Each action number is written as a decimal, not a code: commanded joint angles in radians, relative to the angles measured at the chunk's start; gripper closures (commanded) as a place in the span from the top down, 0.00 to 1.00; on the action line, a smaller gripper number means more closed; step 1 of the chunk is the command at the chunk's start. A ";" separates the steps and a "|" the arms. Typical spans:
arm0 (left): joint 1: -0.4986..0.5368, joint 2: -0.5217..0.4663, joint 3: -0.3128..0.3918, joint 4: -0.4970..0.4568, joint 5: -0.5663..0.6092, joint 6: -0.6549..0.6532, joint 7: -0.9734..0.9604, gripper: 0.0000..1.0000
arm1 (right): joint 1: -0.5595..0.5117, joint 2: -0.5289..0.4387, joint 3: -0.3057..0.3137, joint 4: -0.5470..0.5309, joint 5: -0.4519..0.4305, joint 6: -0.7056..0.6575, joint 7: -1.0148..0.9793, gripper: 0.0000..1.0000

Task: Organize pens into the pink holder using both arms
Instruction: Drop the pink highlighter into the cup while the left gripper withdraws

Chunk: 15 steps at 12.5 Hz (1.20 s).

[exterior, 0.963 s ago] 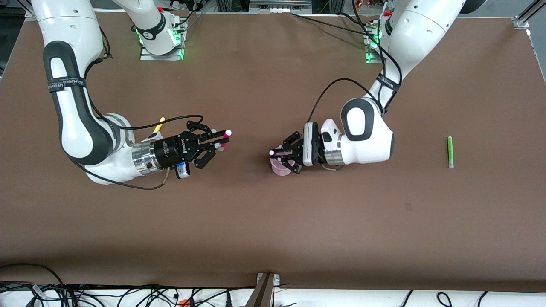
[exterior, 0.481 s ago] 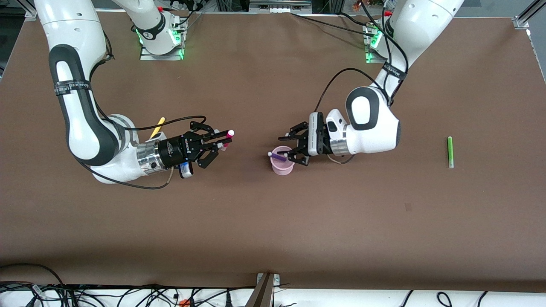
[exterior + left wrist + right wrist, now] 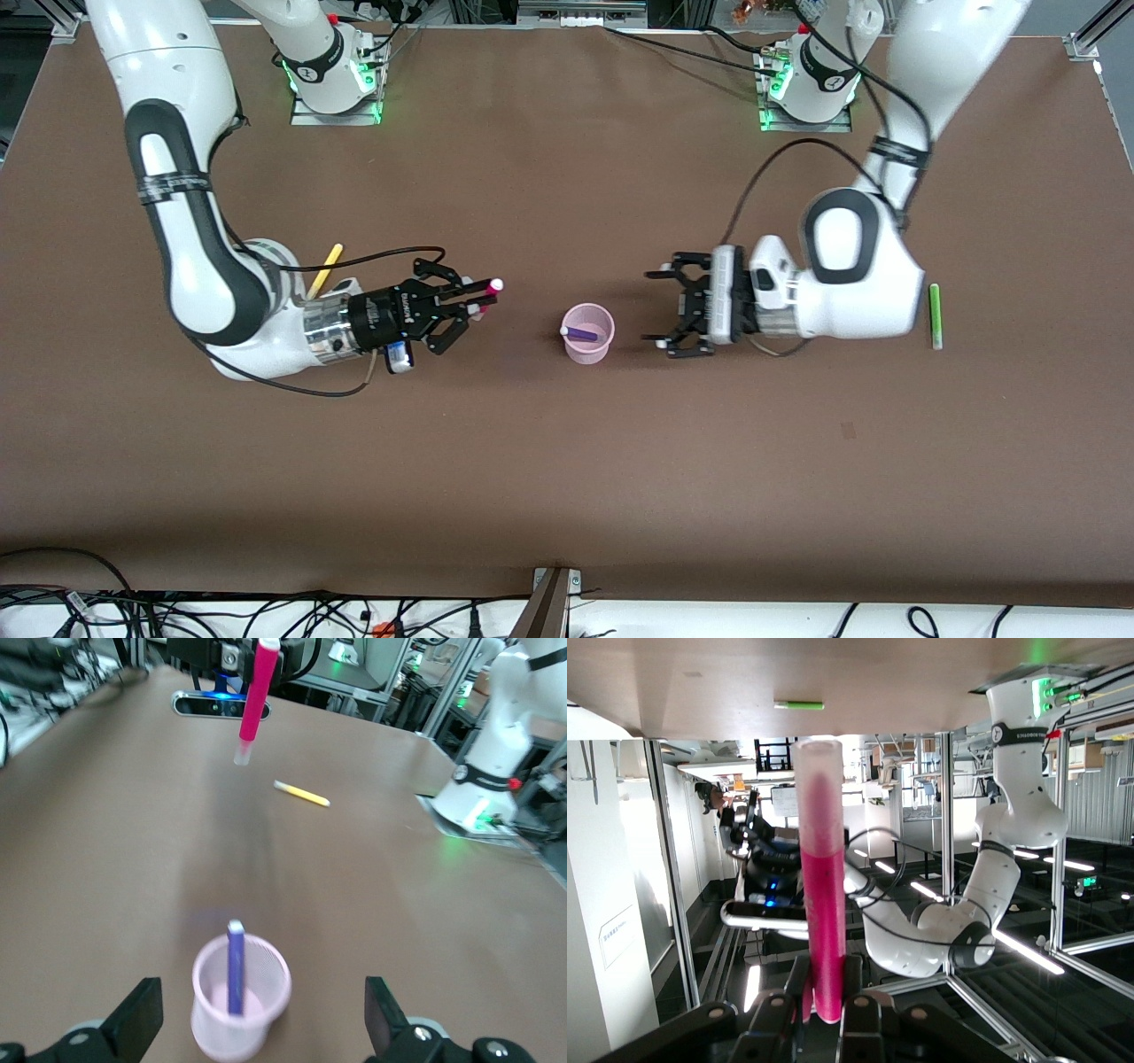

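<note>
The pink holder [image 3: 588,333] stands mid-counter [image 3: 567,478] with the purple pen [image 3: 581,333] leaning inside. Beside it, toward the left arm's end, the left claw [image 3: 666,307] hangs released. The right claw [image 3: 476,307] grips the pink pen [image 3: 486,287]. The yellow pen [image 3: 323,270] lies seemingly flat by the right arm; the green pen [image 3: 934,315] by the left.

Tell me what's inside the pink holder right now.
The pink holder contains one dark purple pen, leaning on the rim with its pale tip sticking up. No other pen is inside; the cup wall hides its lower end.
</note>
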 commanded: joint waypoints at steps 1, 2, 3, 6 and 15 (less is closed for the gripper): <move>0.083 -0.010 -0.006 0.116 0.222 -0.197 -0.266 1.00 | 0.052 0.029 0.003 -0.007 0.043 0.058 -0.067 0.00; 0.091 -0.010 -0.006 0.182 0.334 -0.286 -0.387 1.00 | 0.075 0.046 0.003 -0.009 0.072 0.078 -0.094 0.00; 0.093 -0.008 -0.003 0.246 0.454 -0.370 -0.509 1.00 | 0.100 0.055 0.003 -0.010 0.092 0.110 -0.116 0.00; 0.081 -0.011 -0.006 0.332 0.767 -0.493 -0.729 1.00 | 0.199 0.081 0.003 -0.009 0.207 0.225 -0.172 0.00; 0.036 -0.117 -0.016 0.385 1.267 -0.495 -1.390 1.00 | 0.296 0.169 0.002 -0.003 0.294 0.328 -0.346 0.00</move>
